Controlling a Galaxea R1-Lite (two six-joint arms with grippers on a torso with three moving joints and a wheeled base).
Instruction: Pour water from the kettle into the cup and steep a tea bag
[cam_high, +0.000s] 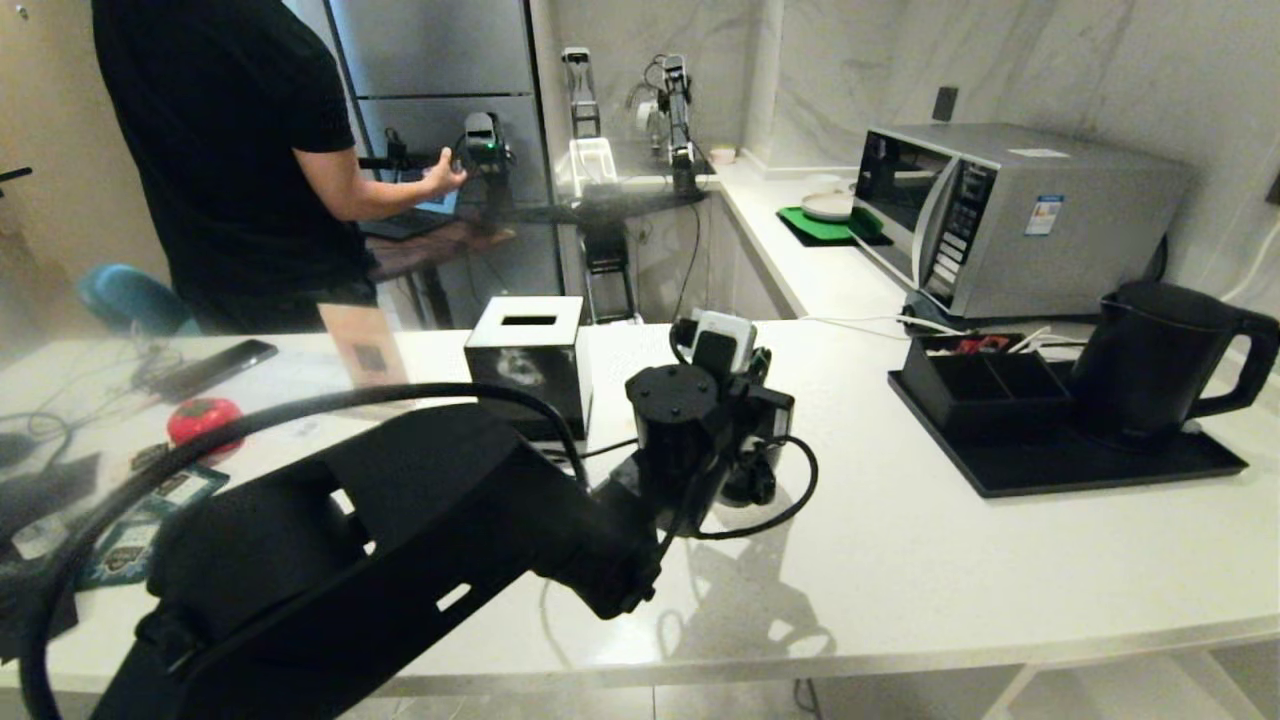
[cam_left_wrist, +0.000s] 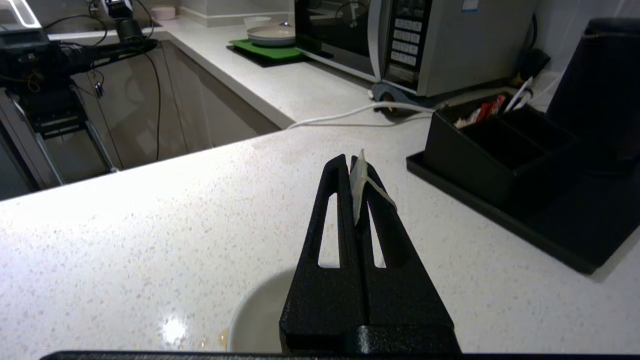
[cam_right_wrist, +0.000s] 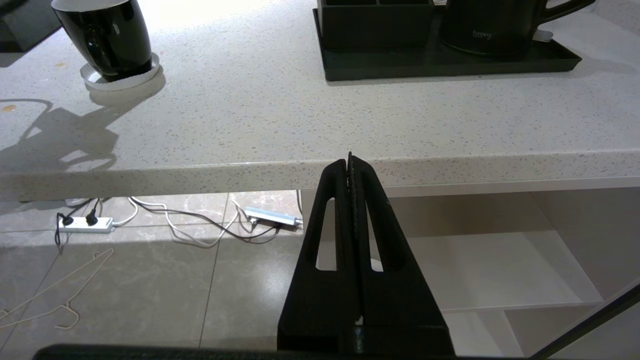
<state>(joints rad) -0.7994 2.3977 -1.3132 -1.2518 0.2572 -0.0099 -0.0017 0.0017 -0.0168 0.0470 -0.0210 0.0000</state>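
White speckled stone counter (cam_high: 900, 520) fills the head view, wrapping round to a marble-walled corner where a silver microwave (cam_high: 1010, 215) sits at about one o'clock. Just in front of it, at two o'clock, there's the tall matte-black electric kettle (cam_high: 1160, 360) with its loop handle, standing on a flat black tray (cam_high: 1080, 465) beside a black divided organiser box (cam_high: 975, 385).

And the left arm is out over the middle of the counter! Its left gripper (cam_left_wrist: 356, 167) has the two fingers pressed together, pinching a small white paper tag with a thread (cam_left_wrist: 361, 186) between the tips. Directly beneath it in the wrist view, the white inside of the small glossy black mug (cam_right_wrist: 105, 37) shows; that mug stands on a round pale coaster (cam_right_wrist: 120, 79), well apart from the kettle, at roughly nine o'clock from the tray.

A black cube tissue box (cam_high: 528, 360) sits at twelve o'clock behind the arm. A person in a black T-shirt (cam_high: 230, 150) stands at eleven o'clock.

In front of the counter edge, the right gripper (cam_right_wrist: 351, 165) is held level, fully closed, nothing in it.
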